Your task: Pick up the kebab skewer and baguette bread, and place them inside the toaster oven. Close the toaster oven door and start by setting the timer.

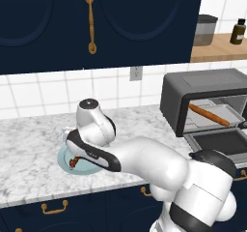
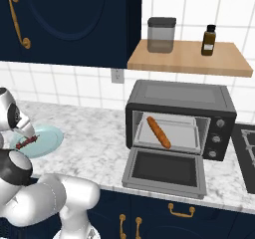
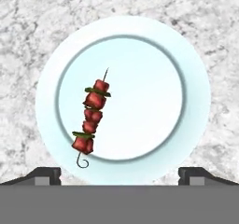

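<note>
The kebab skewer (image 3: pixel 92 118), dark red chunks on a thin stick, lies left of centre on a pale blue plate (image 3: pixel 196 101) straight below my gripper (image 3: pixel 119 174). Both fingertips (image 3: pixel 44 174) stand wide apart, open and holding nothing, above the plate's near rim. From the base views the skewer (image 1: pixel 73 162) (image 2: pixel 26 142) shows on the plate (image 2: pixel 50 136) beside my arm. The baguette bread (image 2: pixel 158 132) (image 1: pixel 208 115) lies on the tray inside the toaster oven (image 2: pixel 179 94) (image 1: pixel 207 83). The toaster oven door (image 2: pixel 164 168) (image 1: pixel 222 141) hangs open, folded down flat.
The plate rests on a marble counter (image 2: pixel 94 148) left of the oven. Knobs (image 2: pixel 217 133) line the oven's right front. Above, a wooden shelf (image 2: pixel 189 59) carries a grey jar (image 2: pixel 161 34) and a brown bottle (image 2: pixel 209 40). A stove edge (image 2: pixel 246 148) lies at far right.
</note>
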Available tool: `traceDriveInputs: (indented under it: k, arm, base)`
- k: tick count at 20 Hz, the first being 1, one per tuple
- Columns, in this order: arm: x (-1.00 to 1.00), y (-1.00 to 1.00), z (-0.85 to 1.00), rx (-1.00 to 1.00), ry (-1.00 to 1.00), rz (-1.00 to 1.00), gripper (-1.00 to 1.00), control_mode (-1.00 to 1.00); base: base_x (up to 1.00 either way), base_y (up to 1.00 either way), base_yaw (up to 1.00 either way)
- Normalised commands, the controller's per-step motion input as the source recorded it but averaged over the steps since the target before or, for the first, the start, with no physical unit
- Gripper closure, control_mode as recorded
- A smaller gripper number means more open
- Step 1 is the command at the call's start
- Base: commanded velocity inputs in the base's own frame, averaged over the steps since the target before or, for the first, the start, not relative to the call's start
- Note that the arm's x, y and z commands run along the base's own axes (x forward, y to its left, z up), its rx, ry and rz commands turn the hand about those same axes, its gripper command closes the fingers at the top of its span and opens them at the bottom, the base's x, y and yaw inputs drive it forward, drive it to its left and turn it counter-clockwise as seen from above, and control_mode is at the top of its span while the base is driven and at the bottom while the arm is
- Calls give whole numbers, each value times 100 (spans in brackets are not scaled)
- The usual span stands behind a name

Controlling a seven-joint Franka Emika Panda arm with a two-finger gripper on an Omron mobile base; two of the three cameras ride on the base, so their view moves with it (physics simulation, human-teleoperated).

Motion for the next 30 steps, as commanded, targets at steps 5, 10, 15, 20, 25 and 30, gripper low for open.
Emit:
traceDriveInputs:
  k: [5,10,15,20,25,30]
  arm:
    - [18,6,-45,2,3,-5,-100,-100]
    - [26,2,-26,0,0,0,-100,-100]
    - [24,13,-24,0,1,0,-100,-100]
    - [25,5,-31,0,9,0,-100,-100]
    - [22,16,-9,0,8,0,-100,-100]
    - [20,25,-19,0,4,0,-100,-100]
  base:
    - [0,0,0]
    - [0,0,0]
    - [0,0,0]
    - [0,0,0]
    - [0,0,0]
    - [0,0,0]
